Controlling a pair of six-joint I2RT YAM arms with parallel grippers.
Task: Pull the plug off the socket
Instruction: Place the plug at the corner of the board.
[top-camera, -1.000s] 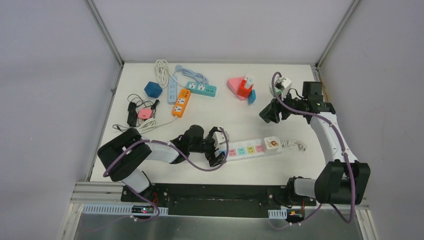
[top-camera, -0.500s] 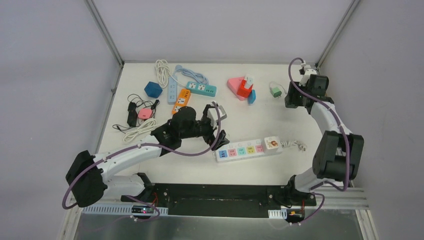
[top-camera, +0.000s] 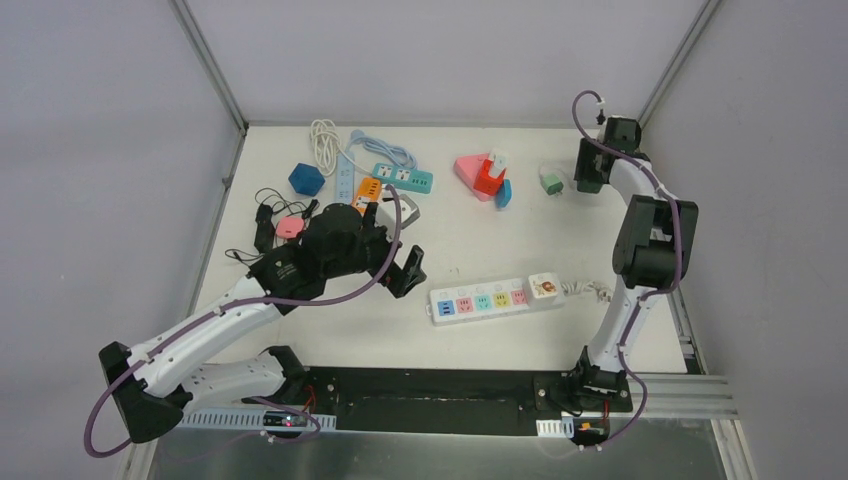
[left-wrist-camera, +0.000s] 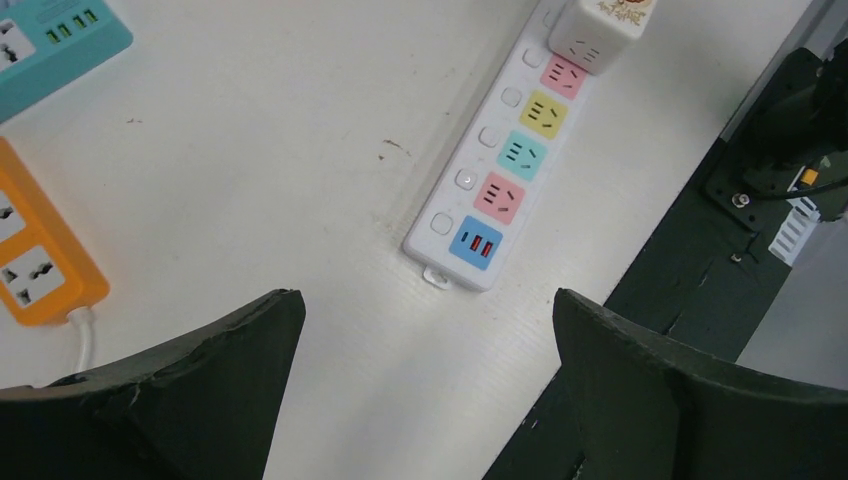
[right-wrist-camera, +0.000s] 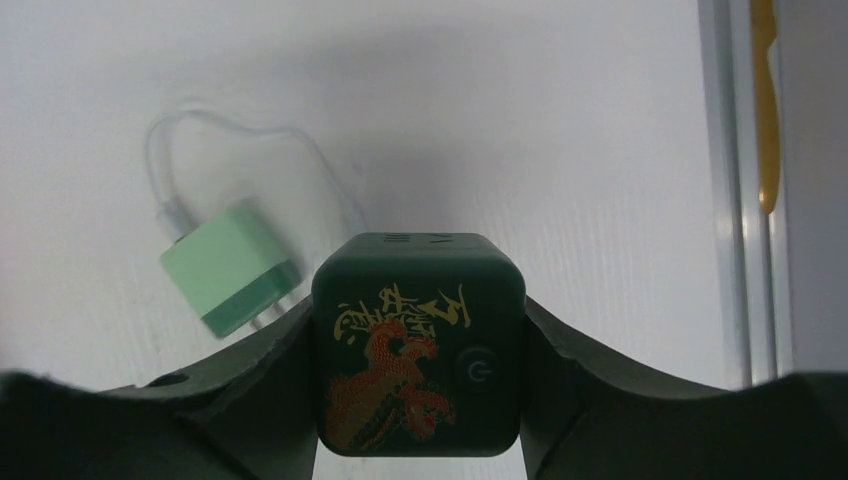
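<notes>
A white power strip with coloured sockets lies at the table's front middle. A white cube plug sits in its right end. Both show in the left wrist view, strip and plug. My left gripper hovers open and empty to the left of the strip, its fingers wide apart in the left wrist view. My right gripper is at the back right corner, shut on a dark green cube plug with a dragon print.
A light green charger with a thin white cable lies just left of my right gripper. Orange and teal strips, a blue cube, pink and red pieces and cables lie at the back. The table's right rail is close.
My left gripper has left the strip's left end and risen back to the left, open. My right arm has swung to the back right corner beside the green charger.
</notes>
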